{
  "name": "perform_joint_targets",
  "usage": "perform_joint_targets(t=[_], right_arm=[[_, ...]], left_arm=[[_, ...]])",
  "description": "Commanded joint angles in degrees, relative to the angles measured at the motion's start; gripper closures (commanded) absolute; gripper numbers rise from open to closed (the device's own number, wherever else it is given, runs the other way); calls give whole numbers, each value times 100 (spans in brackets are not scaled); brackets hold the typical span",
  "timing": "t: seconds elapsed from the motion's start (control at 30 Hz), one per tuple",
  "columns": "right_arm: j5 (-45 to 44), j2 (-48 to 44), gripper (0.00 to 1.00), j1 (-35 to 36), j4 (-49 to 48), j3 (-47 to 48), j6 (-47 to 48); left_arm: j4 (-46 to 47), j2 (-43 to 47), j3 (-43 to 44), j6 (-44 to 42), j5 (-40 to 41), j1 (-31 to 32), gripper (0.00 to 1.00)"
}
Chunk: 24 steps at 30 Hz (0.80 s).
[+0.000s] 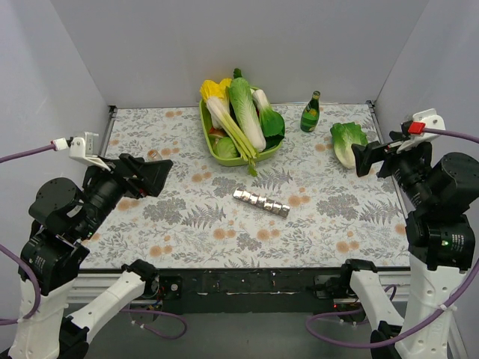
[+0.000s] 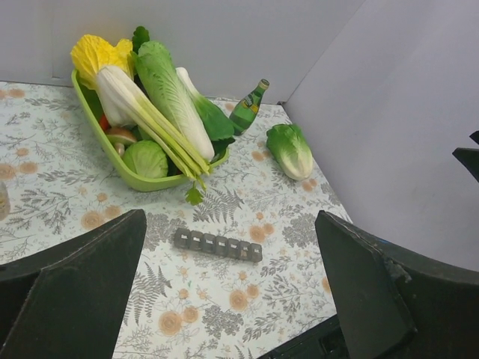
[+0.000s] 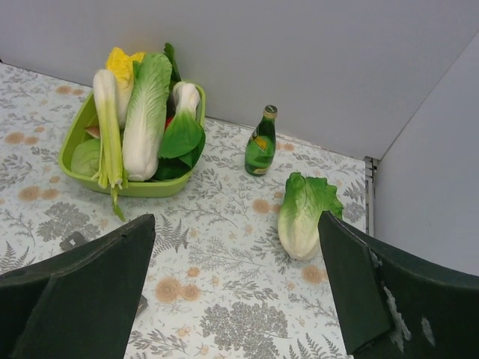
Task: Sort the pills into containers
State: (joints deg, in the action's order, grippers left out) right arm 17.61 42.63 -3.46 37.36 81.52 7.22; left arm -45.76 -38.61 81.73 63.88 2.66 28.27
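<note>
Hovering with jaws spread wide and nothing between them, the left gripper and right gripper sit raised at opposite sides of the table, so the sorting looks not yet begun. The strip of silvery pill containers lies mid-table, well apart from both. No loose pills can be made out, so the next move probably calls for finding them. A fern-and-flower printed cloth covers the table, with plain grey walls on three sides.

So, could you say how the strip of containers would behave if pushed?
The strip of containers lies low and flat, so it would probably slide rather than tip. Pushed at one end, it would likely pivot. Its joined cubes may flex at the seams.
</note>
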Motion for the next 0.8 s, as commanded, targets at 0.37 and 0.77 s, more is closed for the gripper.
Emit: perform_joint_targets(t=[0.37,0.77], right_arm=[[-723,-71,2,-14,166,-180,-19],[-697,-35,2,-14,333,-83,-11]], left_arm=[[-249,2,176,-262,77,-15,2],[-267,187,124,-139,33,-23,2]])
